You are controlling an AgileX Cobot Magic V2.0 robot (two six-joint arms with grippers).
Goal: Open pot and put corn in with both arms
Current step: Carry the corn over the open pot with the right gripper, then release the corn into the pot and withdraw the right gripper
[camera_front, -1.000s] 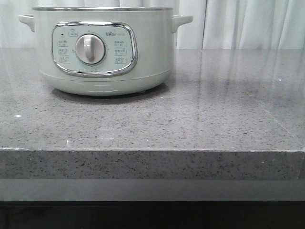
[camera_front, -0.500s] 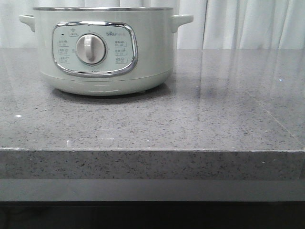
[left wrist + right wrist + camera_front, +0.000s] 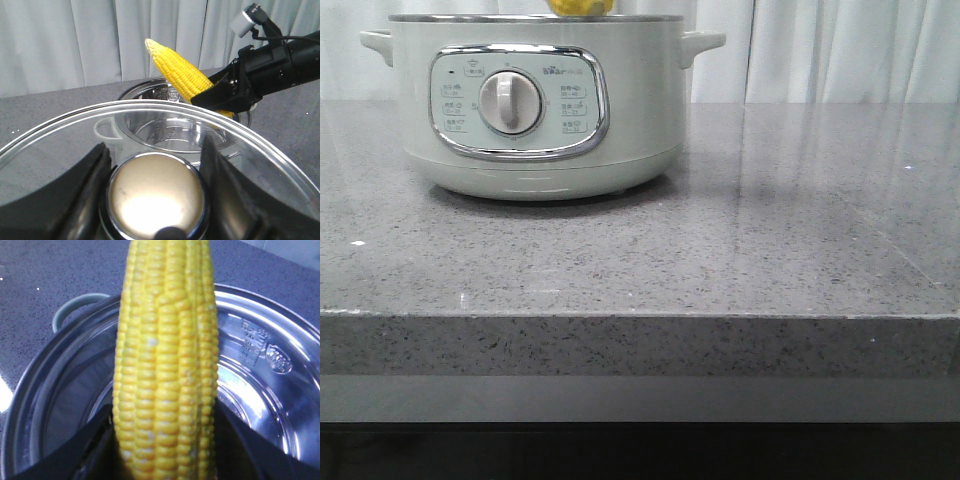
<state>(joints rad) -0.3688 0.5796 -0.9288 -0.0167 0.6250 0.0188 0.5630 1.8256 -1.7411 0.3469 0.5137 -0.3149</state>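
With the lid (image 3: pixel 155 150) pinched by its knob in the left hand (image 3: pixel 156 200) and held clear, the right hand (image 3: pixel 225 95) grips the corn (image 3: pixel 165 365) over the open pot (image 3: pixel 535 100). A good drop means lowering the cob inside the metal rim first. The bench (image 3: pixel 770 250) lies open at centre and right of the front frame.
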